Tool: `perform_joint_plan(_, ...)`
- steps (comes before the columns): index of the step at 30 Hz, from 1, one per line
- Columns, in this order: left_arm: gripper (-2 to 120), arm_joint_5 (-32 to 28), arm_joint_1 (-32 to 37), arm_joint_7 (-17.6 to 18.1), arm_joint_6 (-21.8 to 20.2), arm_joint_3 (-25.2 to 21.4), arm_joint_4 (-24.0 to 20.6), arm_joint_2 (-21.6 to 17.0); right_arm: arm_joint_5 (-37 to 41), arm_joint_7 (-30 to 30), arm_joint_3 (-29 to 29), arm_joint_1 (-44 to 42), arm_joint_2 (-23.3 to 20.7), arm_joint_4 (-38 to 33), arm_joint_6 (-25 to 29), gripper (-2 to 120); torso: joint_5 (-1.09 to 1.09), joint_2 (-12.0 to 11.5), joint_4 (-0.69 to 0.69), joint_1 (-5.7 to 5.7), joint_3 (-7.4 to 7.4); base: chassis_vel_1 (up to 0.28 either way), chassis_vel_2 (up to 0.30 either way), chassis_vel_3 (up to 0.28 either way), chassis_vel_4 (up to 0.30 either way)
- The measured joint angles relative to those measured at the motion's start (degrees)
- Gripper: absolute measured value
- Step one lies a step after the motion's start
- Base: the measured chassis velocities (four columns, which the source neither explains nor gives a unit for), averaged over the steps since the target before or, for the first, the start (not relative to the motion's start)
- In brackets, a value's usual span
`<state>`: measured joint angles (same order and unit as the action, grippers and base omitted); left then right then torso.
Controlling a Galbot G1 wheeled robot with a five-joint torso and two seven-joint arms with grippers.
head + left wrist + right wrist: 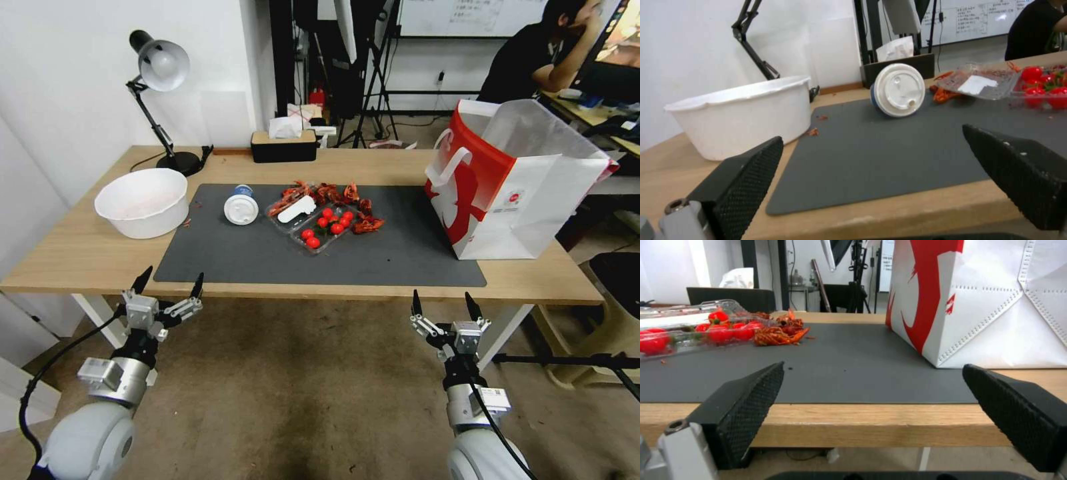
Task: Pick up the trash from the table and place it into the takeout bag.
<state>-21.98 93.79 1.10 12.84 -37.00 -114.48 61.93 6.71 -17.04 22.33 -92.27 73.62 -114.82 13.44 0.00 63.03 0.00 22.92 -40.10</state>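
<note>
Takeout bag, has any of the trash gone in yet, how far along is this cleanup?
Nothing looks done: the white-lidded cup, clear tub of red fruit, red scraps and white bowl all lie on the table. Left gripper and right gripper hover open before its near edge. The takeout bag stands open.

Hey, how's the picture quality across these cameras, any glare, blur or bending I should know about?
Head view: wide-angle bending curves the table edges; monitor glare at the upper right. Left wrist view: the gripper fingers are near and soft, the white-lidded cup fairly clear. Right wrist view: even light, the takeout bag crisp, the background dim.
</note>
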Motion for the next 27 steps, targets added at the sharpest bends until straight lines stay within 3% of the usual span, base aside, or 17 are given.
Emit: perform_joint_plan(27,100,0.7,-1.2,-0.5,1.9,1.7,2.7,1.1,0.0,-0.1,0.0,-0.1,0.0,-0.2,0.0,100,0.00,0.0,0.00,0.00,0.00,0.000,0.000,0.000,0.000)
